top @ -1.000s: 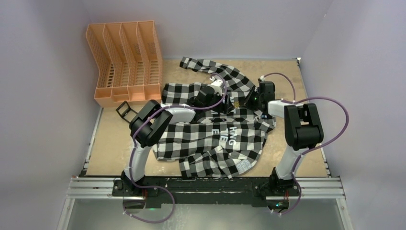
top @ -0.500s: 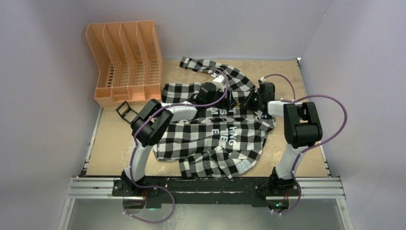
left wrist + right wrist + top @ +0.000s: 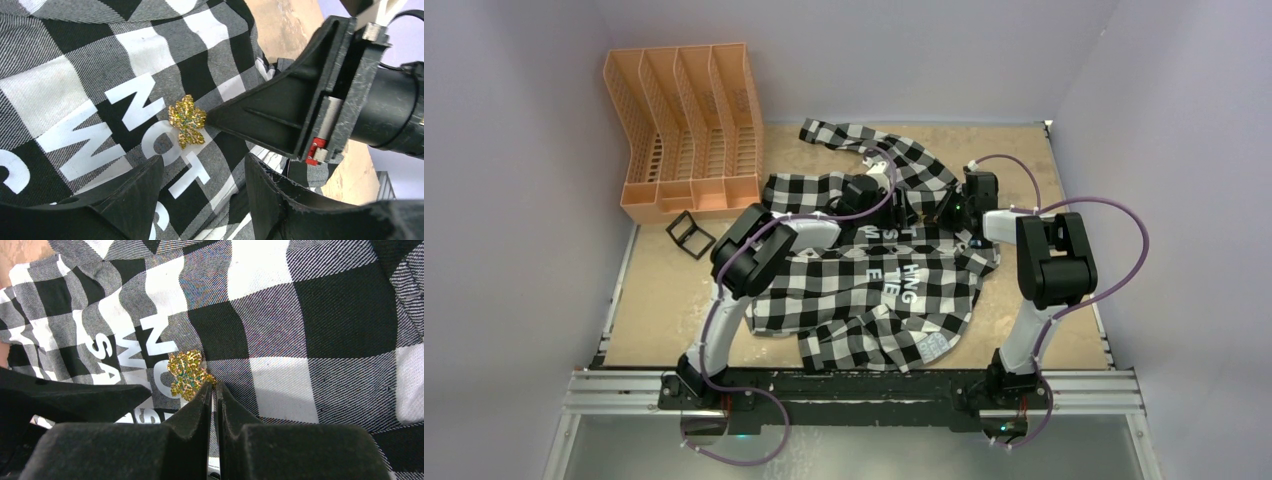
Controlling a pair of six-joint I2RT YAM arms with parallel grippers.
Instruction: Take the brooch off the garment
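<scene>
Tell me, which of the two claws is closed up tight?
The right gripper, its tips pressed together beside the brooch; the left gripper has its fingers standing apart.

Soft, even light falls from above, the walls [image 3: 514, 250] look pale violet, and shadows on the garment [image 3: 874, 290] are faint. In both wrist views the weave is sharp and the brooch [image 3: 187, 120] sparkles, while the dark fingers [image 3: 185, 435] nearest the lens show little detail.

Two white-linked arms [image 3: 711, 338], bulky black joints [image 3: 749, 258], looping purple cables [image 3: 1147, 243]
</scene>
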